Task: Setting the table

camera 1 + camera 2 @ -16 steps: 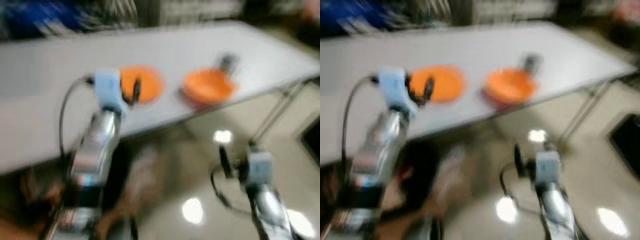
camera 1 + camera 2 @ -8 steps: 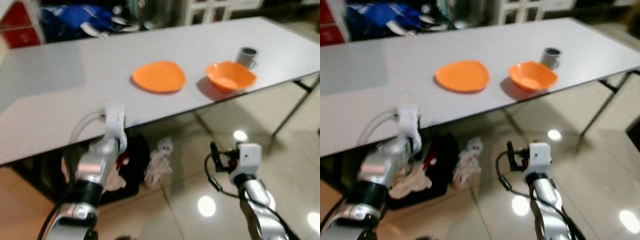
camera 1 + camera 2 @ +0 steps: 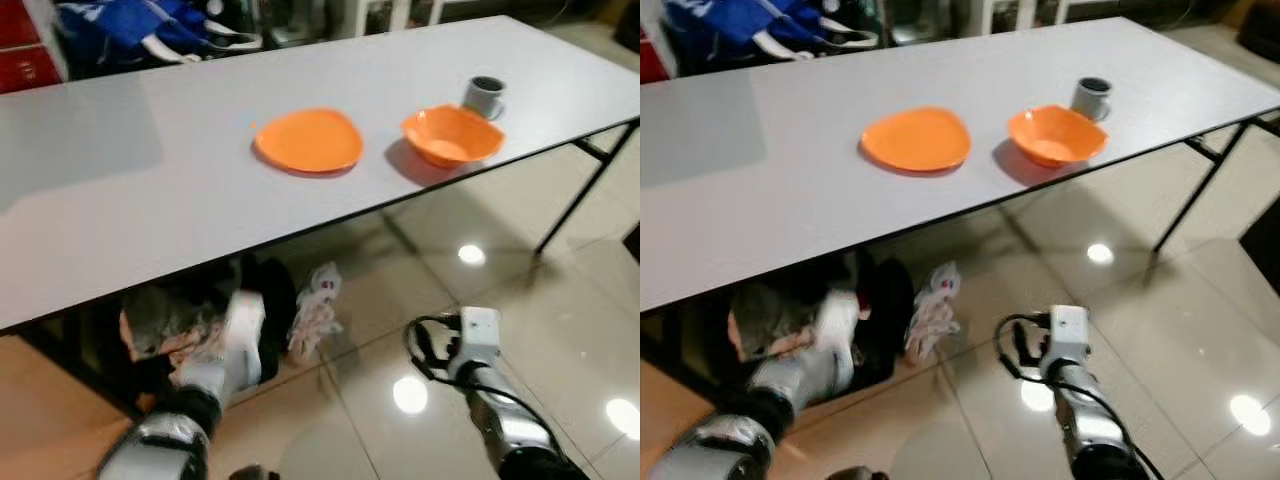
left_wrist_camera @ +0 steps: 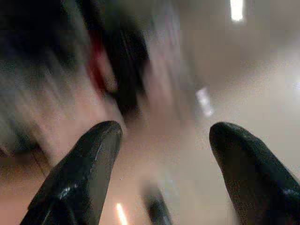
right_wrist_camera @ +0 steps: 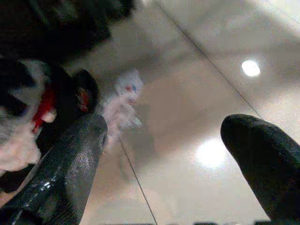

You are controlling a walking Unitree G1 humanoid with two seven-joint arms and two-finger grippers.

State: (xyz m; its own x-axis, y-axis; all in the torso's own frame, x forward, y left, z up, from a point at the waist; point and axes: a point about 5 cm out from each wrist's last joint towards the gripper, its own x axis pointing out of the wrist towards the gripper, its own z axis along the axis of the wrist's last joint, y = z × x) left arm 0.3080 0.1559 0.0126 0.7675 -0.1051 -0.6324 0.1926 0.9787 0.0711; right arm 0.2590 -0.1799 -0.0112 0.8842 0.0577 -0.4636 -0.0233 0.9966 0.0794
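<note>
An orange plate (image 3: 308,140) lies flat on a long grey desk (image 3: 120,190), toward the near edge, with an orange bowl (image 3: 452,136) just beside it on the robot's right and a small grey mug (image 3: 484,96) close behind the bowl, apart from it or barely touching; which one cannot be told. The three sit grouped like one place setting, within easy reach of someone standing at the near edge, which suits the task of setting the table. The rest of the desk top around them is bare grey. Both silver arms hang low, below desk height and well apart from the dishes, which suggests the robot is between steps, not handling anything. The left end effector (image 4: 159,154) points down toward the floor and a blurred dark heap; its two black fingers (image 4: 79,173) stand wide apart with nothing between them. The right end effector (image 5: 164,154) hangs over the glossy tile floor (image 3: 560,300), its fingers (image 5: 70,164) also spread wide and empty. Under the desk lies a pile of clothes and bags (image 3: 190,310) with a crumpled white bag (image 3: 318,300) next to it. Blue bags (image 3: 130,30) sit behind the far edge of the desk.
</note>
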